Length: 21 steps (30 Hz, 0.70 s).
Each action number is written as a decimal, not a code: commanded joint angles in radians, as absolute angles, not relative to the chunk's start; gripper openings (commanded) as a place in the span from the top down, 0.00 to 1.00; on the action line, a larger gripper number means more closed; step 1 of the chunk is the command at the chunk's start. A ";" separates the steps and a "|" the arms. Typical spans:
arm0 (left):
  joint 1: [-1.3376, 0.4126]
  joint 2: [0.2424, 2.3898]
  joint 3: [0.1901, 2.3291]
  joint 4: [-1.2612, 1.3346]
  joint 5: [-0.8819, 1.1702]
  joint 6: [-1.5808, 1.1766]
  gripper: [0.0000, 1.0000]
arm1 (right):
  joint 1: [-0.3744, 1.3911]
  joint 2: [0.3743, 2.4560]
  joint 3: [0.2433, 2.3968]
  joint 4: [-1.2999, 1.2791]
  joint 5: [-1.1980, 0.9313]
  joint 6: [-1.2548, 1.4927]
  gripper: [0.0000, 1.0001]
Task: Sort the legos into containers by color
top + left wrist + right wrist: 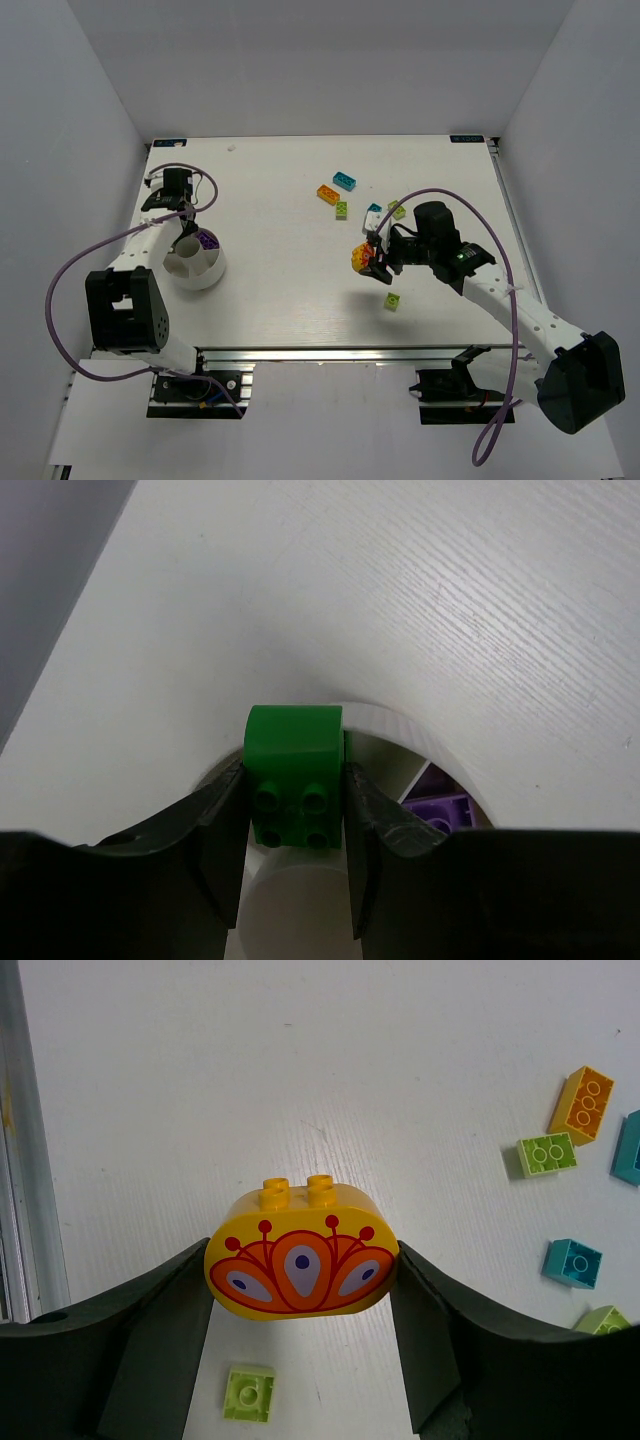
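My left gripper point(294, 820) is shut on a dark green brick point(294, 772) and holds it over the white divided bowl point(212, 274), whose rim also shows in the left wrist view point(400, 727). A purple brick point(445, 812) lies in one compartment point(208, 239). My right gripper point(302, 1290) is shut on a yellow rounded brick with an orange-red pattern point(301, 1263), held above the table right of centre point(362, 261). Loose on the table are a cyan brick point(345, 181), an orange brick point(328, 194), lime bricks point(342, 210) point(392, 301) and a small cyan brick point(572, 1263).
Another lime brick point(398, 210) lies by the right arm. A metal rail point(20, 1160) runs along the table edge in the right wrist view. White walls enclose the table on three sides.
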<state>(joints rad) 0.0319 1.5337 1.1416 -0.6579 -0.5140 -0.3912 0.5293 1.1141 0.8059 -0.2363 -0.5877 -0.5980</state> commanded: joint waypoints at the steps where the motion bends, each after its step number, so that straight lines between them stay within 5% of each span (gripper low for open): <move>1: 0.038 1.473 1.112 -0.667 -0.477 -0.414 1.00 | 0.526 1.117 0.819 -0.229 -0.617 -0.607 1.00; 10: 0.038 1.457 1.094 -0.683 -0.459 -0.457 0.89 | 0.528 1.115 0.819 -0.229 -0.617 -0.609 1.00; 17: 0.038 1.447 1.120 -0.704 -0.488 -0.463 0.38 | 0.528 1.115 0.816 -0.227 -0.621 -0.611 1.00; 21: 0.038 1.434 1.135 -0.712 -0.506 -0.463 0.25 | 0.523 1.120 0.815 -0.229 -0.623 -0.612 1.00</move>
<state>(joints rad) 0.0319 1.4952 1.1042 -0.6949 -0.4828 -0.4545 0.5293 1.1145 0.8059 -0.2363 -0.6022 -0.6060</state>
